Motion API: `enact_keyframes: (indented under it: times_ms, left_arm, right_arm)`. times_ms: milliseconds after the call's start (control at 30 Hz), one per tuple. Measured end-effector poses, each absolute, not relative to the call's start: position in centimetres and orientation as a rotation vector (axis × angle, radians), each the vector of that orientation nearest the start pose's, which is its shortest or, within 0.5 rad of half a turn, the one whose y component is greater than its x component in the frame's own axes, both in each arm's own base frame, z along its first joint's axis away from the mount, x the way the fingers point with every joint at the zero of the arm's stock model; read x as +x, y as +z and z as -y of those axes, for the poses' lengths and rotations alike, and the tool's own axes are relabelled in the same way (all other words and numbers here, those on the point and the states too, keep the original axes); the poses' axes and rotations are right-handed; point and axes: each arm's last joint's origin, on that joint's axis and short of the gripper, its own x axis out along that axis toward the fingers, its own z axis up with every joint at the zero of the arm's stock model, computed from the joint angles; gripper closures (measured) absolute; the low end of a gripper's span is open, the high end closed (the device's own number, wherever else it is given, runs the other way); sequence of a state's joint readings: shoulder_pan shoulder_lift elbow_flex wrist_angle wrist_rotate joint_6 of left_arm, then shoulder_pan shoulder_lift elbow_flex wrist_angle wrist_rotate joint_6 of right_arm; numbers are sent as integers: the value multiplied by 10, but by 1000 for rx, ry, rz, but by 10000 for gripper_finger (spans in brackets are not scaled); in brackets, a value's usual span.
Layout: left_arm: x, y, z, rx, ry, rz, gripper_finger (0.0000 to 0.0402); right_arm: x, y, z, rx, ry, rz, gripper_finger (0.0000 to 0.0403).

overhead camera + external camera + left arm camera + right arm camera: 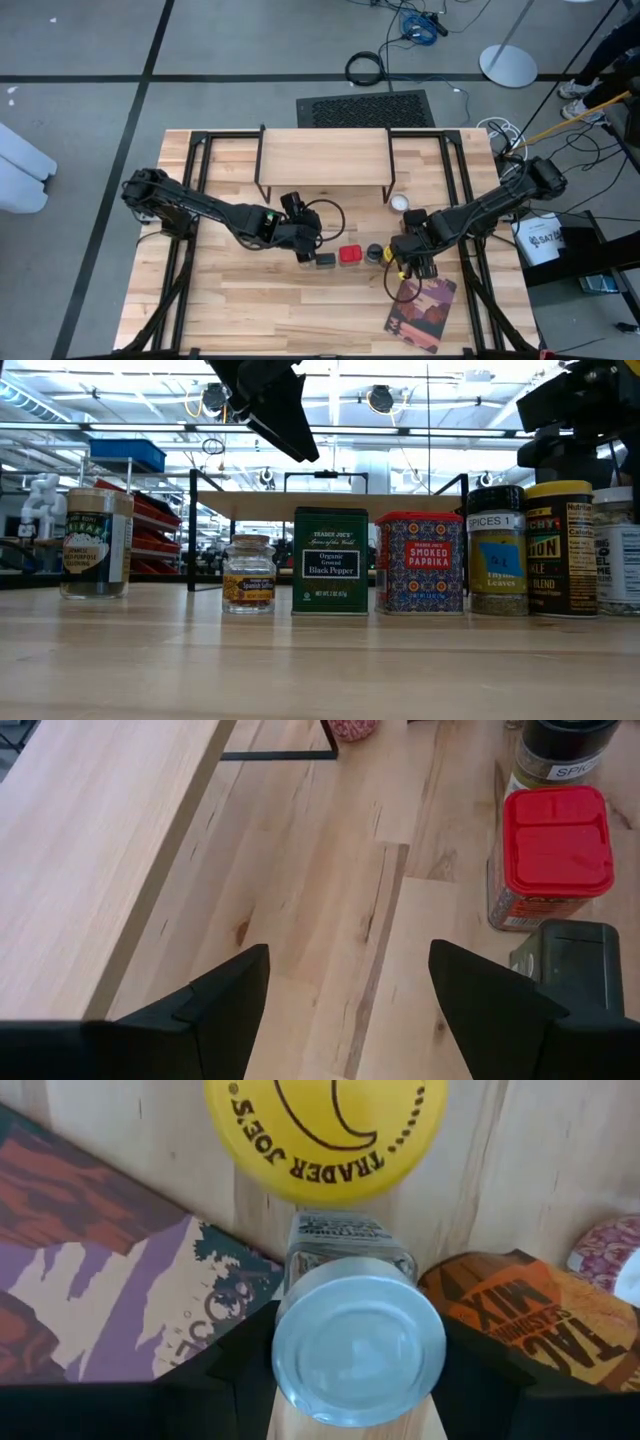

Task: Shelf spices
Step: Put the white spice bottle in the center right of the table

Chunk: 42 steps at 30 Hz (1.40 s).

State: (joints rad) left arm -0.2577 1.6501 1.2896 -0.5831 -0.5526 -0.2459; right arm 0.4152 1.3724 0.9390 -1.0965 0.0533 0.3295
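Observation:
The shelf (325,160), a pale plank on black legs, stands at the table's far middle. In front of it stand a green pepper tin (330,560), a red-topped paprika tin (555,855), a black-topped jar (497,550), a small saffron jar (248,573) and a yellow-lidded jar (325,1130). My left gripper (350,960) hangs open over bare table between the shelf and the tins. My right gripper (358,1370) points down, shut on a glass jar with a silvery lid (358,1345). My right gripper takes the glass jar at its top, one finger on each side of the silvery lid (285,1350). The fingers (235,1380) come from above, pointing down. The jar stands upright under them. The lid hides its base, so lifted or on the table cannot be told.
A reddish-purple picture book (420,312) lies flat near the table's front right, beside the held jar. An orange-labelled packet (530,1310) lies on the jar's other side. A white-topped jar (400,203) stands by the shelf's right leg. A larger seasoning jar (95,545) stands apart.

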Motion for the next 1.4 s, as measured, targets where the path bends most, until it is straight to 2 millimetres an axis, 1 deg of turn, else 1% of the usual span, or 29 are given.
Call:
enact_keyframes:
  times_ms: [200,733,1033,1233,1400]
  left_arm:
    - [338,262,73,144,375,-826,118]
    - [338,261,74,158,341,-838,118]
    - [338,261,74,181,331,-843,118]
    - [338,261,74,196,319,-848,118]
    - [337,263,74,194,317,-845,118]
  right_arm:
    - [206,217,-89,-70,53,-1468,199]
    - [206,216,-89,-22,26,-1481,198]
    - [203,214,-89,-19,21,-1517,156]
    - [201,215,-88,-20,19,-1520,152]
    - [196,224,-86,24,-6,-1493,151]
